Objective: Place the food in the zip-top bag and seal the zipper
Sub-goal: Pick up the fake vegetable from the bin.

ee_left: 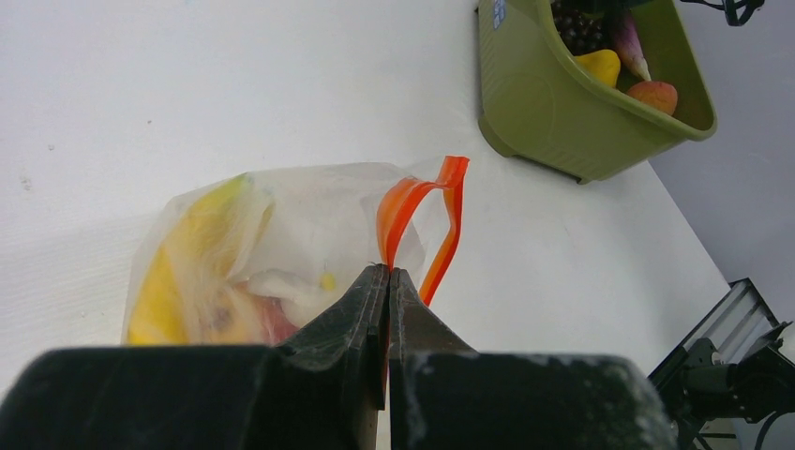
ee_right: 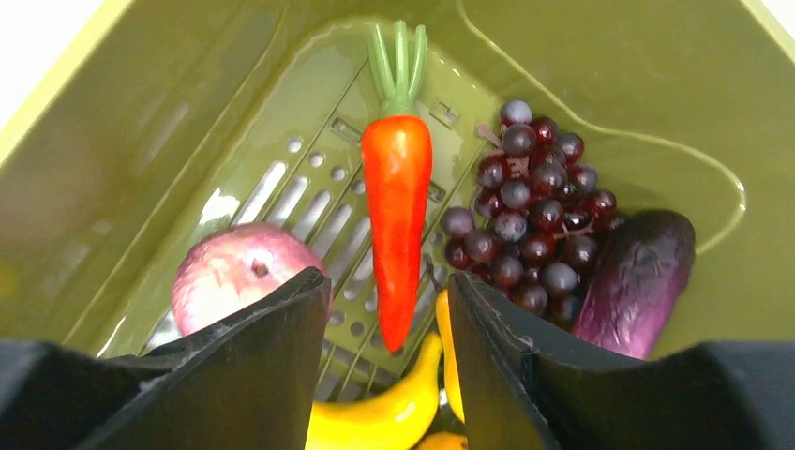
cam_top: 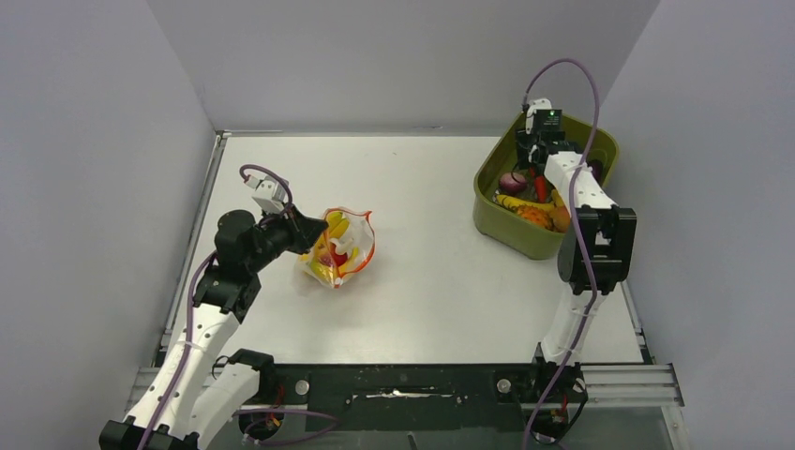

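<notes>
**Loading step: one arm presents the bag mouth, the other picks food.**
The left gripper [ee_left: 387,273] is clenched on the zipper [ee_left: 413,201] of the zip-top bag [ee_left: 281,234], which lies on the table [cam_top: 422,187] with yellow and red food inside. Well apart from it, the right gripper [ee_right: 386,284] hangs parted and empty astride a carrot [ee_right: 397,202] in the green bin [ee_right: 141,141]. The next move probably calls for descending and closing squarely on the carrot.

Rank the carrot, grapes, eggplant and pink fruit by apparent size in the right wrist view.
1. grapes
2. carrot
Unranked: eggplant and pink fruit look alike, and the right claw hides part of the fruit.
</notes>
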Available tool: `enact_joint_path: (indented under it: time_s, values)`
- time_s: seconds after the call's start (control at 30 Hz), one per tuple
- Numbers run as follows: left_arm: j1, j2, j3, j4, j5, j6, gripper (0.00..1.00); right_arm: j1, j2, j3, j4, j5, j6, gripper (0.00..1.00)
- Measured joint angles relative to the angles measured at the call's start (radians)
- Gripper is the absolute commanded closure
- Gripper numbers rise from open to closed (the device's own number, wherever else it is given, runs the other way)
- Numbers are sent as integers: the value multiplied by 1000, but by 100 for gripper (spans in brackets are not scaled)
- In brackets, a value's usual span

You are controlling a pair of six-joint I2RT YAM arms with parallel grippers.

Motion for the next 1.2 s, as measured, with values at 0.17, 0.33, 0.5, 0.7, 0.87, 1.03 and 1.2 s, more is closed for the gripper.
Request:
enact_joint_path:
  time_s: [0.17, 0.33, 0.5, 0.7, 0.87, 1.03, 1.2]
  values:
    - [0, -4, 0, -2, -8, 10, 100, -56, 98, 92, 3, -66, 8, 47]
    - [1, -3, 0, -5, -10, 14, 100, -111, 156, 137, 14, -144, 26, 44]
    - [2, -3, 0, -10, -14, 14, 100, -127, 206, 164, 24, -202, 30, 42]
    - [5, -4, 0, -12, -23, 15, 100, -128, 263, 185, 46, -222, 30, 42]
    - [5, -4, 0, -14, -24, 15, 100, -141, 325, 231, 54, -245, 29, 42]
    - [6, -4, 0, -16, -24, 16, 100, -147, 353, 246, 59, -254, 27, 42]
    - [6, -4, 0, -15, -24, 16, 100, -153, 355, 253, 57, -261, 24, 42]
